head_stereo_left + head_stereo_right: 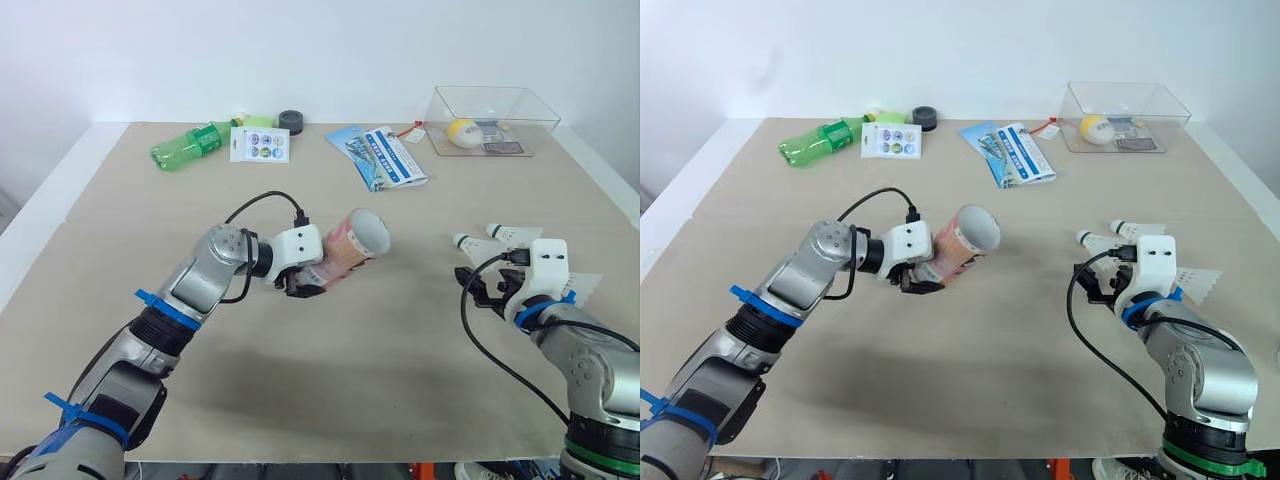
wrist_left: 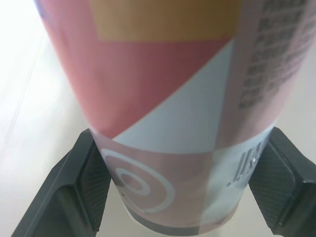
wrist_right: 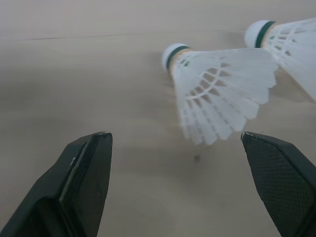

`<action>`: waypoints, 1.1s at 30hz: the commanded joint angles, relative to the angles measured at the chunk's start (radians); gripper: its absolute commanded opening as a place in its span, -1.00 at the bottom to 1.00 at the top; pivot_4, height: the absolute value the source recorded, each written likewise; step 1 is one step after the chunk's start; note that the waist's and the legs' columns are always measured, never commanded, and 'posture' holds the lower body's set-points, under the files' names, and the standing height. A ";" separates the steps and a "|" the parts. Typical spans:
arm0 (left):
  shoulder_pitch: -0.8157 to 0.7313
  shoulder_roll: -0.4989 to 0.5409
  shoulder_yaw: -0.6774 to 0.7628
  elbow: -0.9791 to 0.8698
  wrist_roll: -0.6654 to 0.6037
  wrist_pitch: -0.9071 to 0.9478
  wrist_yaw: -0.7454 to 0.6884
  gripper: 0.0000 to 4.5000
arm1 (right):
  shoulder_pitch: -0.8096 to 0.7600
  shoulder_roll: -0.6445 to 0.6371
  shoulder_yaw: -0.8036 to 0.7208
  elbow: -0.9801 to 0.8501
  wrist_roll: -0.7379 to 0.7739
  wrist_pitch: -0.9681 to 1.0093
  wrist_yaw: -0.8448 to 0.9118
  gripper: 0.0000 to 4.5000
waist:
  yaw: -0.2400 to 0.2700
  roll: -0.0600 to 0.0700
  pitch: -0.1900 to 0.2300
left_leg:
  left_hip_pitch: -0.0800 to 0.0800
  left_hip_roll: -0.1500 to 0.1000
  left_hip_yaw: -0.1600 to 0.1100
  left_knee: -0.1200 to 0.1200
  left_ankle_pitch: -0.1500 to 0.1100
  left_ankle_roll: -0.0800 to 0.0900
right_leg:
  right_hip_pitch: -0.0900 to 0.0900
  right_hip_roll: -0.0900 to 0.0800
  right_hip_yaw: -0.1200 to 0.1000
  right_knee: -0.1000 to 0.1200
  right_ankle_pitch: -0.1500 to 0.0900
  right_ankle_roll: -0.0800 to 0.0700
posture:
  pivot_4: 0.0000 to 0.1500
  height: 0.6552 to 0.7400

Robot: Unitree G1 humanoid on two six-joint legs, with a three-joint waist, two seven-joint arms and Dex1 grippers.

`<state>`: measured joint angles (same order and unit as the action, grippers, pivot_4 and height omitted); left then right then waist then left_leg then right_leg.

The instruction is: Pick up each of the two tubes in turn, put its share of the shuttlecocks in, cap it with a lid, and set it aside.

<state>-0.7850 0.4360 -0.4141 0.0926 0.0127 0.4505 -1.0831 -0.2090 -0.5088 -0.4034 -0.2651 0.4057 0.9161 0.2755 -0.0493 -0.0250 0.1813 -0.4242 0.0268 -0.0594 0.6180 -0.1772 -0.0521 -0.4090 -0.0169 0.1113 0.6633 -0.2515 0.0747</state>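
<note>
On a tan table (image 1: pixel 400 370), a green plastic bottle (image 1: pixel 190 145) is seen lying on its side at the far left edge. A printed card (image 1: pixel 259 144) is laid just beside it, and a small black round object (image 1: pixel 291 122) sits behind the card.

Nearer the middle, a pink patterned tube (image 1: pixel 352 243) is gripped close to its closed end by the left gripper (image 1: pixel 305 283). In the left wrist view, both black pads are seen pressed against the tube's sides. The tube is held tilted, its open mouth turned up and toward the robot's right.

Farther back, a blue brochure (image 1: pixel 385 156) is spread flat at the centre of the table. A clear plastic box (image 1: pixel 490 120) is placed at the far right corner, with a yellow and white object inside it.

On the right, the right gripper (image 3: pixel 180 192) is held low over the table with its fingers spread wide and nothing between them. Two white shuttlecocks are seen lying on the table ahead of it, their corks pointed to the robot's left. The nearer shuttlecock (image 3: pixel 217 89) is found just past the fingertips, and the second shuttlecock (image 3: pixel 291 44) lies close behind it.
</note>
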 commanded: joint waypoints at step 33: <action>-0.026 -0.024 0.010 0.075 0.035 -0.079 0.051 0.61 | -0.150 -0.136 0.228 0.257 -0.232 -0.582 0.236 -0.98 | -0.001 0.001 0.000 | 0.000 0.000 0.000 0.000 0.000 0.000 | 0.000 0.000 0.000 0.000 0.000 0.000 | 1.00 1.00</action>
<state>-0.7850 0.4141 -0.4257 0.1488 0.0435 0.3874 -1.0461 -0.3489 -0.5885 -0.1925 0.0638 0.2065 0.4235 0.4388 -0.0505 -0.0242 0.1814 -0.4239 0.0264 -0.0589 0.6188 -0.1771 -0.0521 -0.4085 -0.0169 0.1118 0.6635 -0.2511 0.0750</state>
